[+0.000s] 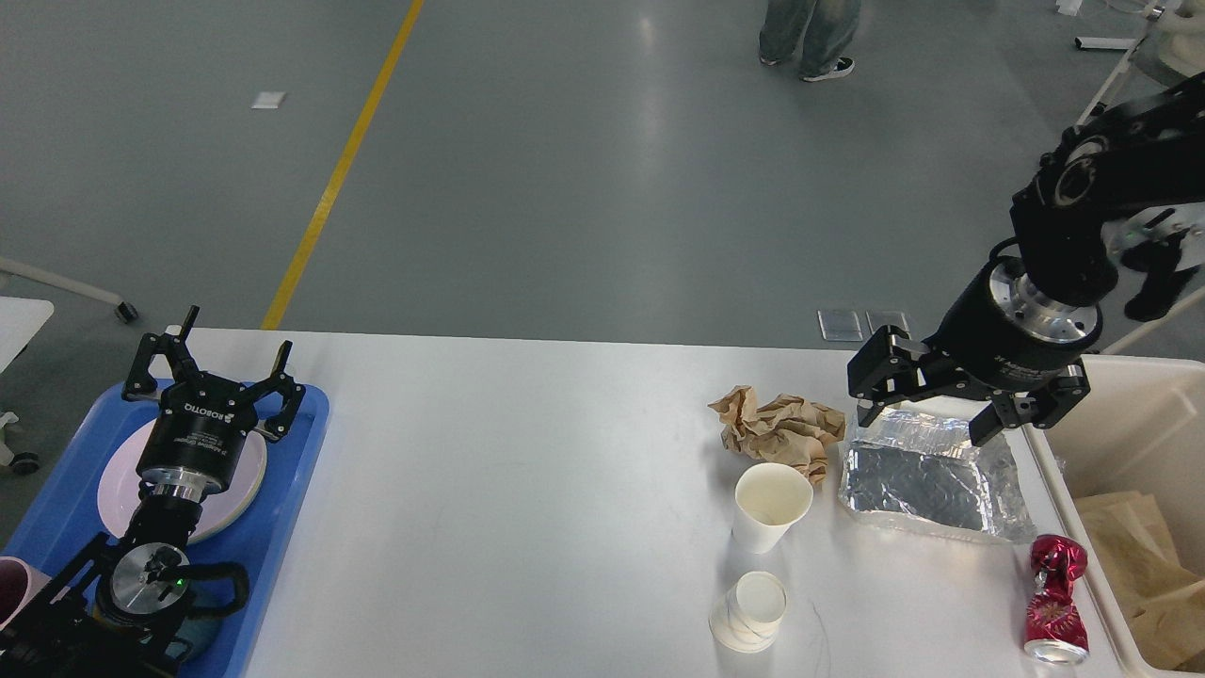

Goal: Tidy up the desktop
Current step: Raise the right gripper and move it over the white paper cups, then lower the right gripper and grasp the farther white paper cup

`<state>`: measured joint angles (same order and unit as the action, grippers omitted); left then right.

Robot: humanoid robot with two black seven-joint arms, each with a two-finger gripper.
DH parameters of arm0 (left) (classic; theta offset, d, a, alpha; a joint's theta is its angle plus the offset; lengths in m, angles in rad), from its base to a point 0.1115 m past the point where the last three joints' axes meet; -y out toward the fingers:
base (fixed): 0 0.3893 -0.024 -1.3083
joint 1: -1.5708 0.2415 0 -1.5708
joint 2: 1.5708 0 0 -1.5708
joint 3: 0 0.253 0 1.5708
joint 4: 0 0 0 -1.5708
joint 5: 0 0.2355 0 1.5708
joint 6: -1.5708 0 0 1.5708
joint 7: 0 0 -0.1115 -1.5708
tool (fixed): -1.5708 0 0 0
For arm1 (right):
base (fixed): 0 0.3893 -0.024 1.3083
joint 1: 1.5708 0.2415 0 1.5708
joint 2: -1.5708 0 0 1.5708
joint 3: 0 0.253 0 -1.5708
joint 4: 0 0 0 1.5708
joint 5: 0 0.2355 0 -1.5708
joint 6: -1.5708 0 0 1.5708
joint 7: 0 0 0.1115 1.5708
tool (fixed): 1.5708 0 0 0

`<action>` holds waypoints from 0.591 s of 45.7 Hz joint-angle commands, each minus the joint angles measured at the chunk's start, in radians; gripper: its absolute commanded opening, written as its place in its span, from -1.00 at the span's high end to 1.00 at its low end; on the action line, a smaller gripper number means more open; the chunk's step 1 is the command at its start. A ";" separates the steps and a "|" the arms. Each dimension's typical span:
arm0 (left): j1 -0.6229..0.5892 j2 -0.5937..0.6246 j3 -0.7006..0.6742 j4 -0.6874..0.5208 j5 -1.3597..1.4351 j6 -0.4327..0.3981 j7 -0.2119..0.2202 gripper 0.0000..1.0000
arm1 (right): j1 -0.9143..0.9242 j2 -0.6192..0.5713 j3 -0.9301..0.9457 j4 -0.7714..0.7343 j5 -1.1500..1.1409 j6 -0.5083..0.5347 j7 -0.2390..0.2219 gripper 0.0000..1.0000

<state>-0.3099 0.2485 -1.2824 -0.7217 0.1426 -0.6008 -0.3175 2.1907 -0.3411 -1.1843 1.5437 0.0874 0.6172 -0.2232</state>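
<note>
The white desktop point(518, 471) holds litter on its right half: a crumpled brown paper point(781, 428), an upright white paper cup point(770, 504), another paper cup point(748, 612) standing upside down, a shallow foil tray point(927, 476) and a crushed red can point(1056, 598). My right gripper point(927, 410) is open and hangs over the far edge of the foil tray with nothing between its fingers. Above the pink plate point(243, 485) in the blue tray point(282, 508) at the far left, my left gripper point(226, 363) stands open and holds nothing.
A beige bin point(1120, 433) with brown paper inside stands off the table's right end. A dark pink cup point(14, 584) sits at the tray's near left corner. A person's legs point(810, 33) show on the floor beyond the table.
</note>
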 commanded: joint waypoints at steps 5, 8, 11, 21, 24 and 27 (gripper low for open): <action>0.000 0.000 0.000 0.001 0.000 -0.001 0.000 -0.93 | -0.201 0.011 0.132 -0.054 0.026 -0.137 -0.001 -0.92; 0.000 0.000 0.000 0.001 0.000 -0.001 0.000 -0.93 | -0.282 0.033 0.164 -0.109 0.051 -0.160 -0.001 -0.84; 0.000 0.000 0.000 -0.001 0.000 -0.001 0.000 -0.93 | -0.366 0.073 0.183 -0.163 0.058 -0.189 -0.001 -0.83; 0.000 0.000 0.000 0.001 0.000 -0.001 0.000 -0.93 | -0.575 0.119 0.184 -0.281 0.058 -0.298 -0.001 -0.82; 0.000 0.000 0.000 0.001 0.000 -0.001 0.000 -0.93 | -0.617 0.122 0.186 -0.315 0.058 -0.310 0.001 -0.82; 0.000 0.000 0.000 0.001 0.000 -0.001 0.000 -0.93 | -0.658 0.137 0.186 -0.350 0.058 -0.330 0.001 -0.80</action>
<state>-0.3099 0.2485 -1.2824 -0.7213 0.1427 -0.6017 -0.3175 1.6044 -0.2225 -0.9999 1.2519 0.1457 0.3177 -0.2234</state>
